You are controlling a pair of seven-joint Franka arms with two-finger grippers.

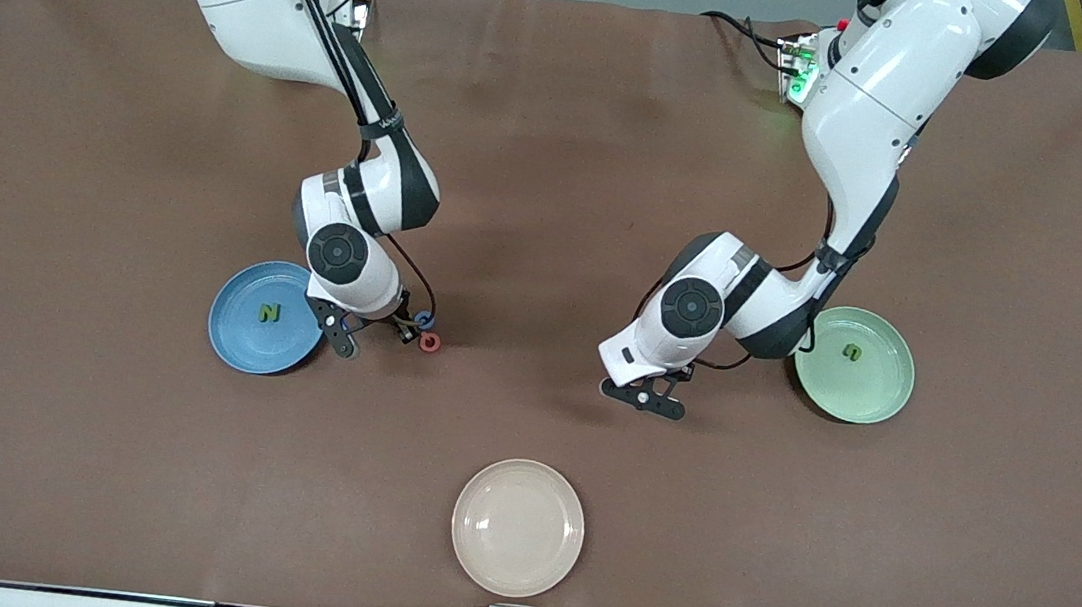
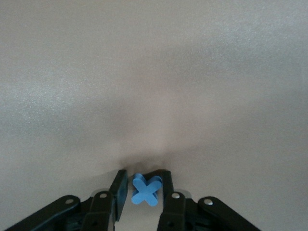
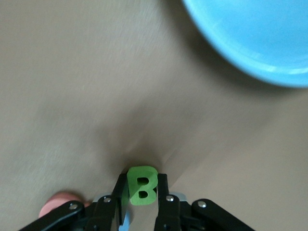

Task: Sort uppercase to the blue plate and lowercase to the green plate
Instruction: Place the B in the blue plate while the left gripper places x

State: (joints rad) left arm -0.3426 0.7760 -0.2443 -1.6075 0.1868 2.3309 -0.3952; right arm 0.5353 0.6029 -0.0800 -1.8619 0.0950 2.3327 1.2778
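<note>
My right gripper (image 1: 348, 340) is low beside the blue plate (image 1: 236, 337), on the plate's middle-of-table side, and is shut on the green B (image 3: 142, 186). The plate holds the green N (image 1: 270, 312) and also shows in the right wrist view (image 3: 250, 38). The red O (image 1: 430, 342) and the blue G (image 1: 424, 318) lie on the table right by that gripper. My left gripper (image 1: 650, 398) is low over bare table near the green plate (image 1: 867, 403), with its fingers (image 2: 167, 185) closing on the blue x (image 2: 146, 191). The green u (image 1: 852, 353) lies in the green plate. The p and m are out of view.
A cream plate (image 1: 517, 527) stands in the middle near the front edge. The brown table (image 1: 552, 194) is wide. A small box with a green light (image 1: 798, 74) sits by the left arm's base.
</note>
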